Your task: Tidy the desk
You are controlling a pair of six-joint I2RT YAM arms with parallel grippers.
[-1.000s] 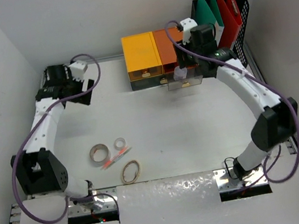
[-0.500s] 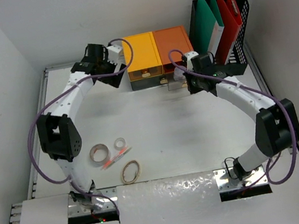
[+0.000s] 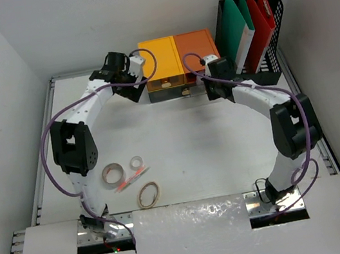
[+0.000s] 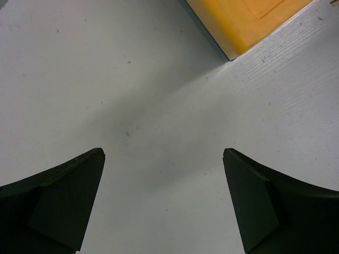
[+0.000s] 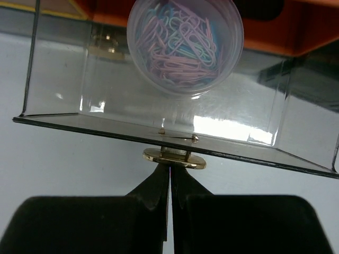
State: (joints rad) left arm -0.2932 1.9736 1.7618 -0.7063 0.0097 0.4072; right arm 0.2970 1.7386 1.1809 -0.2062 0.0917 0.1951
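Change: left arm point(image 3: 81, 110) has swung across the surface point(image 3: 192, 143) from its far-left corner to the yellow box point(image 3: 160, 60); clear drawer point(image 5: 106, 95) sits deeper in the orange box point(image 3: 196, 47).
Left end effector point(image 4: 163, 159): fingers wide apart, empty, over bare surface beside the yellow box's corner.
Right end effector point(image 5: 170, 172): pinched together on the drawer's brass knob point(image 5: 175, 157).
Arms: both stretched toward the far edge.

— Where does the top camera sit?
— High behind the arm bases, looking down on the whole flat white rectangular desk point(image 3: 178, 135).
— And the wrist cameras?
— The left one looks past the left gripper point(image 4: 164, 159), close over the tabletop. It catches a corner of the yellow drawer box point(image 4: 249, 21), which the top view also shows. The right one looks past the right gripper point(image 5: 170, 172), very near the clear plastic drawer point(image 5: 79, 90).
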